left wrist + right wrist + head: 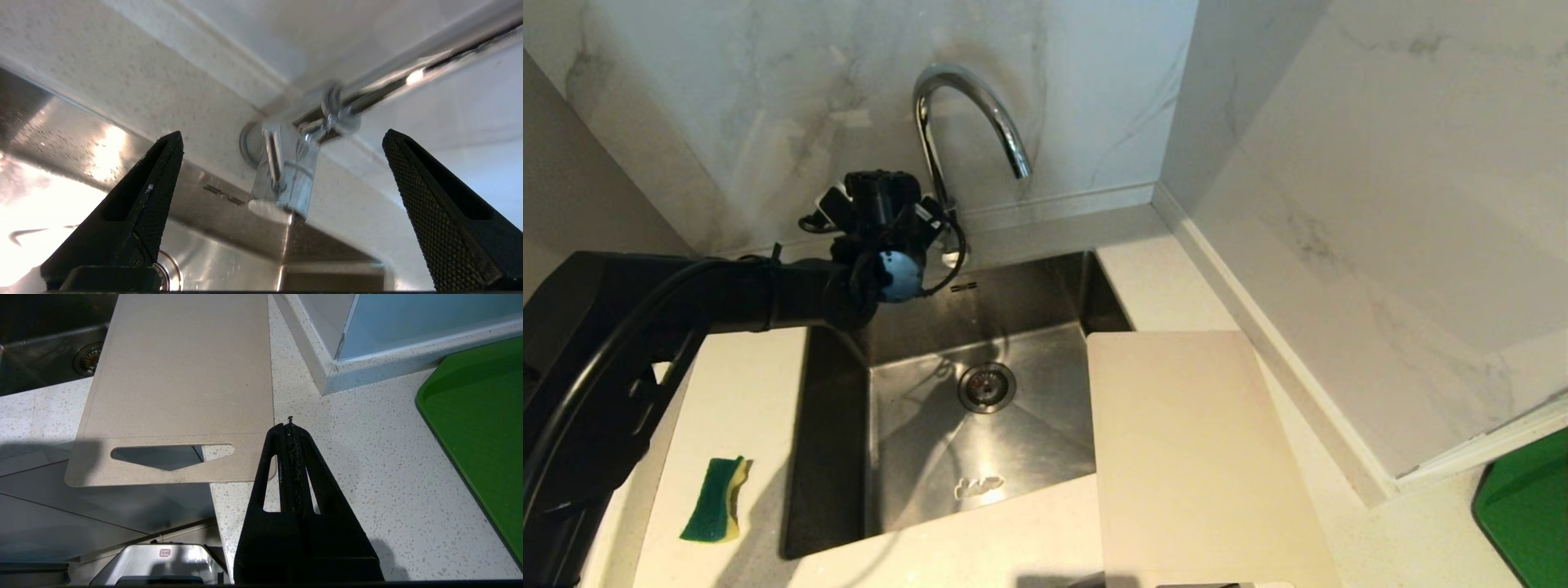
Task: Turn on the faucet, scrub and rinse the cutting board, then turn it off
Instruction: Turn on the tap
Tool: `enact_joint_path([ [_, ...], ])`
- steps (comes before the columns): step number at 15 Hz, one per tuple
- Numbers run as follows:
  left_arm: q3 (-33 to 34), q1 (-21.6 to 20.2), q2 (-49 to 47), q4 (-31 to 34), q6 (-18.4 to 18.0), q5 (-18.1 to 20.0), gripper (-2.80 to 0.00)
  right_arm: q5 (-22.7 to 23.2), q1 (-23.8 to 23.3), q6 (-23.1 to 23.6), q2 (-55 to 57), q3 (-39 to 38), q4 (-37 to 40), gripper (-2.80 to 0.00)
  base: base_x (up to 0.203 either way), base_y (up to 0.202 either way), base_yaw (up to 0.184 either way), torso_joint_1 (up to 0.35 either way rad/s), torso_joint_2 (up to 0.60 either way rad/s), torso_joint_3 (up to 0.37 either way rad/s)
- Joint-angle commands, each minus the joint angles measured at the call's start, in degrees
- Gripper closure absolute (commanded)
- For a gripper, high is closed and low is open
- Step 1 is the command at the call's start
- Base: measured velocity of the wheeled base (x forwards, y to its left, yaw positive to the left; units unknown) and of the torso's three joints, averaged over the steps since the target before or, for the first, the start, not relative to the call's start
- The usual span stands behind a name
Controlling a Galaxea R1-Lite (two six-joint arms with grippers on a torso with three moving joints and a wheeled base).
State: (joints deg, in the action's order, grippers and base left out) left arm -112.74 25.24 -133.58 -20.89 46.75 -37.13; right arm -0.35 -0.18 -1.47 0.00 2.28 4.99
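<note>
The chrome faucet [968, 114] rises behind the steel sink [907, 441], its spout arching over the basin. No water runs from it. My left arm [882, 224] reaches across the sink's back left corner up to the faucet's base. In the left wrist view my left gripper [282, 134] is open wide, with the faucet base [286, 179] and its thin side lever [273, 157] a little beyond the fingertips, untouched. The cream cutting board [1192, 441] lies flat on the counter right of the sink, overlapping the sink's right edge. My right gripper [289, 426] is shut and empty beside the cutting board's [179, 375] slot-handle end.
A green and yellow sponge [717, 500] lies on the counter left of the sink. A bright green tray [1527, 506] sits at the far right, past a marble wall corner [1372, 482]. The drain [986, 386] is in the middle of the basin.
</note>
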Motion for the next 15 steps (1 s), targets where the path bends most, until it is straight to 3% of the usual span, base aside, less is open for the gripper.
enact_joint_path([
  [1,0.0,-0.1,-1.4,-0.4,0.3,0.1,-2.8,0.0,0.0,0.1,0.0,0.0,0.0,0.0,0.0,0.0,0.0,0.0,0.0,0.0],
  [15,0.0,-2.3,-6.0,-2.7,0.2,3.4,-2.8,0.0,0.0,0.1,0.0,0.0,0.0,0.0,0.0,0.0,0.0,0.0,0.0,0.0],
])
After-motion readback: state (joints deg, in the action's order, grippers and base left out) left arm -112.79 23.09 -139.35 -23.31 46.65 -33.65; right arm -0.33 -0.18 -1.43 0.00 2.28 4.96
